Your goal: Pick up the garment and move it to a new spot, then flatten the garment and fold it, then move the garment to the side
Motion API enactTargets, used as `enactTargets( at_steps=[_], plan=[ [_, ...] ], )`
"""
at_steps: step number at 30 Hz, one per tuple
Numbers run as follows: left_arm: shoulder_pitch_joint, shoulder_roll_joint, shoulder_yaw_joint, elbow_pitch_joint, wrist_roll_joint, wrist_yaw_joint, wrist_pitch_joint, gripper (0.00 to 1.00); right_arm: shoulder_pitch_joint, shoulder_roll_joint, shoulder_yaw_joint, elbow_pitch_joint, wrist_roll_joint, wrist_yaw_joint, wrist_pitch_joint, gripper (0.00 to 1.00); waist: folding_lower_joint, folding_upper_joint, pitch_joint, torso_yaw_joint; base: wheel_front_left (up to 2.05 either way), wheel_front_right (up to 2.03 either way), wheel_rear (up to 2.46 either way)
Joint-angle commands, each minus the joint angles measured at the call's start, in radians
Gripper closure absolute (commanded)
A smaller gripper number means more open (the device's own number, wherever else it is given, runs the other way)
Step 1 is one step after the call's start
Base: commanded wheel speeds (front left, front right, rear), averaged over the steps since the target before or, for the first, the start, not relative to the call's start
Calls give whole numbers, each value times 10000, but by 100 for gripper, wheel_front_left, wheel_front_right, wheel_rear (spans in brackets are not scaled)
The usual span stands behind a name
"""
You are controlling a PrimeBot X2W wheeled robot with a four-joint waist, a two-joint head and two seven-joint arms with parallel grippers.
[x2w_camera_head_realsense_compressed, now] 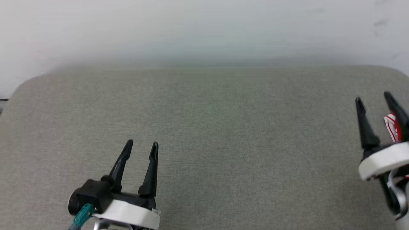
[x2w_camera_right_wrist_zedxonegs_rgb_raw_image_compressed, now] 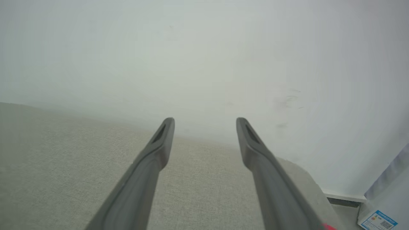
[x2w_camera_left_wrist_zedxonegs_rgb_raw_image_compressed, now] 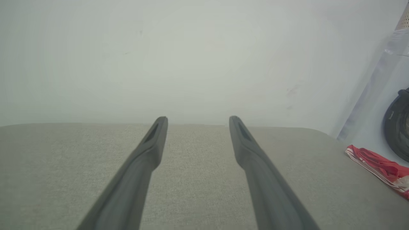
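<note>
Head view: left gripper [x2w_camera_head_realsense_compressed: 142, 143], right gripper [x2w_camera_head_realsense_compressed: 373, 97] both spread over grey cushion [x2w_camera_head_realsense_compressed: 204, 127]; garment [x2w_camera_head_realsense_compressed: 391, 125] beside right gripper.

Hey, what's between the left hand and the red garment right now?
Mostly bare grey cushion in the head view, from the left hand across to the right hand, whose open fingers partly hide the garment.

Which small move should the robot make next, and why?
Probably shift the right gripper slightly back and leftward, away from the garment: it already lies at the cushion's right edge, partly behind those open fingers, and nothing is held.
</note>
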Motion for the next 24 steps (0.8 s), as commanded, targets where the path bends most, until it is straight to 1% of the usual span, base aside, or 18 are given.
enactTargets(
  at_steps=[1,2,4,6,10,14,24],
  plan=[
    [153,-19,26,35,-67,7,-20,0,192,111,-5,-119,32,-14,-43,0,3,0,-216,207,0,0,0],
    [223,-47,48,93,-134,7,-20,0,474,333,-77,-291,15,-14,-117,0,3,0,-245,242,0,0,0],
    [337,-72,13,253,-320,7,-20,0,1005,988,-390,-586,151,-14,-342,0,3,0,-325,292,0,0,0],
    [451,-22,-4,413,-352,7,-20,0,1556,1515,-461,-768,-35,-16,-599,0,3,0,-383,325,0,0,0],
    [612,-112,180,580,-471,7,-20,0,2366,2228,-581,-804,-316,-14,-1011,0,3,0,-463,351,0,0,0],
    [731,-142,320,713,-372,7,-20,0,2745,2541,-479,-579,-575,-13,-1281,0,3,0,-458,319,0,0,0],
    [729,-246,502,843,-281,7,-20,0,2697,2720,-287,-459,-536,-13,-1433,0,3,0,-485,244,0,0,0]
  ],
)
